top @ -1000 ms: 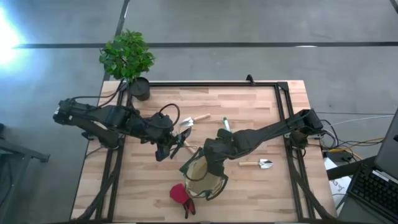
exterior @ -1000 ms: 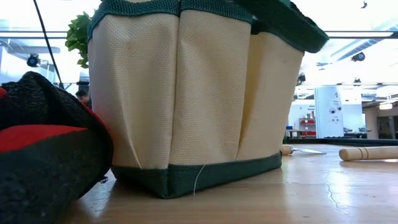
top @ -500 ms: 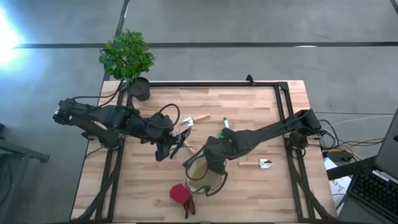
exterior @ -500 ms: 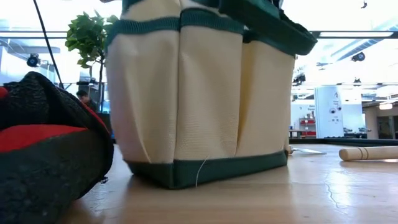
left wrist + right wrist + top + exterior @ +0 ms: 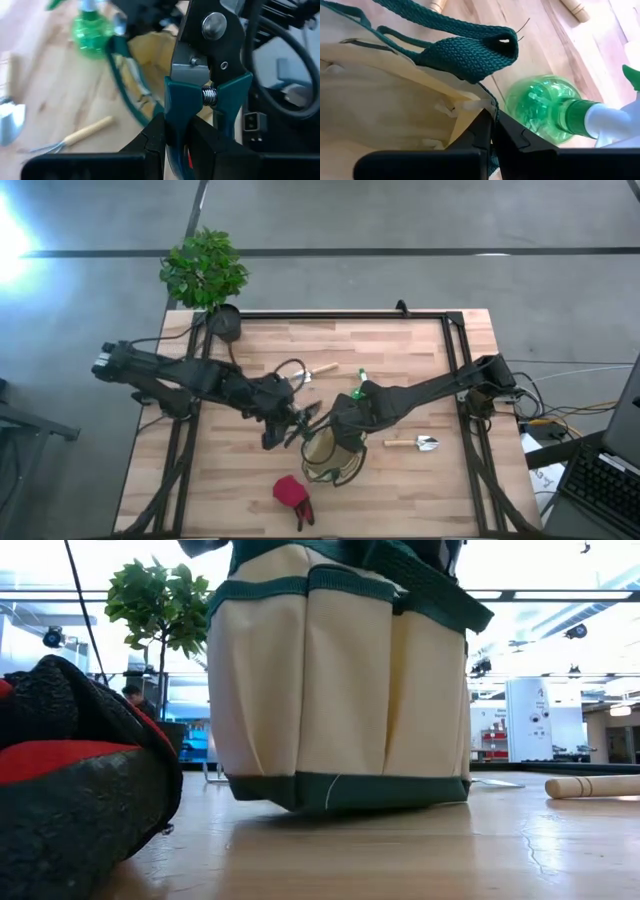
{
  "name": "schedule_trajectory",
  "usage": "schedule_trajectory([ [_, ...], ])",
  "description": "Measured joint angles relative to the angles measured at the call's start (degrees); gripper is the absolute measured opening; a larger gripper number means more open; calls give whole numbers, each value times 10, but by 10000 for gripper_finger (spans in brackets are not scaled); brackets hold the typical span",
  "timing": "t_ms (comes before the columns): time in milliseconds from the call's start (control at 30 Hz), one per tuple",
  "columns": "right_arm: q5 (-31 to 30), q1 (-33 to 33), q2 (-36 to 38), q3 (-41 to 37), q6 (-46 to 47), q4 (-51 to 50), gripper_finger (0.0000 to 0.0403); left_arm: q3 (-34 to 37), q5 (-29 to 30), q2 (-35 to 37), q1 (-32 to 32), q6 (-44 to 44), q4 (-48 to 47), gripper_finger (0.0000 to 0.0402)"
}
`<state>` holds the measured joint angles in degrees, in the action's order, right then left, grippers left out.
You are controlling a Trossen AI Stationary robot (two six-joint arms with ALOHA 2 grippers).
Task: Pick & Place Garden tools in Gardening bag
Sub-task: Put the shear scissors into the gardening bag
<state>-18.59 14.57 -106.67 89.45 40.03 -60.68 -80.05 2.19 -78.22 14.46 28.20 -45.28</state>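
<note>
Nearest the low camera, your red glove (image 5: 70, 780) lay on the desk (image 5: 400, 350), close to its front edge. Just behind it stood the tan gardening bag (image 5: 340, 690) with its green trim, near the middle of the desk. Your right pincer (image 5: 492, 131) was pressed together on the bag's rim, pinching the fabric edge beside a green strap handle (image 5: 465, 55). The green spray bottle (image 5: 545, 107) lay just beyond the bag, touching or nearly touching it. Your left pincer (image 5: 280, 430) sat just left of the bag, clamped on the teal-handled pruning shears (image 5: 207, 75). A wooden-handled trowel (image 5: 412, 443) lay to the bag's right, another wooden-handled tool (image 5: 318, 370) farther back. The potted plant (image 5: 205, 270) stood at the far left corner.
</note>
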Motion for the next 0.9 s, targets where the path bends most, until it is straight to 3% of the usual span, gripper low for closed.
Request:
schedule_trajectory([
  [200, -9, 0, 0, -1, 1, -8, 9, -16, -30, -32, 7, -22, 10, 56],
  [500, -11, 0, 0, -2, -1, -4, 13, -24, 6, 5, 7, -15, -23, 56],
  [900, -6, 0, 1, 13, -8, -6, 106, -22, 19, 17, 7, -15, -48, 56],
])
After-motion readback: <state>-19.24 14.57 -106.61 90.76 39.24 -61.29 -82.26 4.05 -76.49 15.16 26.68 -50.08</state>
